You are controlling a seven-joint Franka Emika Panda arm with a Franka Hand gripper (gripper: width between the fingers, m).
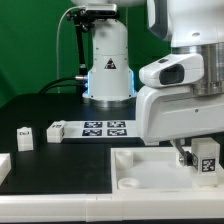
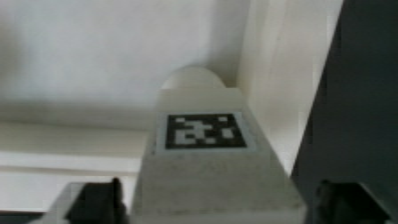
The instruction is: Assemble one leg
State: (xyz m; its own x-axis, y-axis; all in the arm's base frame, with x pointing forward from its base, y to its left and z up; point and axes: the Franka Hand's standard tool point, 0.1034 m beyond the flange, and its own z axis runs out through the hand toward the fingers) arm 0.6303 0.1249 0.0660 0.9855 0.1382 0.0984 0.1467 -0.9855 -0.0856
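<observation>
The hand (image 1: 200,160) (mostly hidden behind the arm) is closing on the leg (image 2: 210,150) on the panel (image 1: 135,170).

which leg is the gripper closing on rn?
The leg at the exterior view's right, between the gripper's open fingers on the white panel. The other legs lie loose on the table, far left.

The white arm fills the exterior view's right, its wrist bent so the gripper (image 1: 192,158) points straight down. The gripper (image 2: 210,205) is closing on a leg (image 2: 205,150), which sticks out ahead of it. Its dark fingertips (image 2: 93,200) are on both sides of the leg (image 1: 207,155), not yet pressing it.
</observation>
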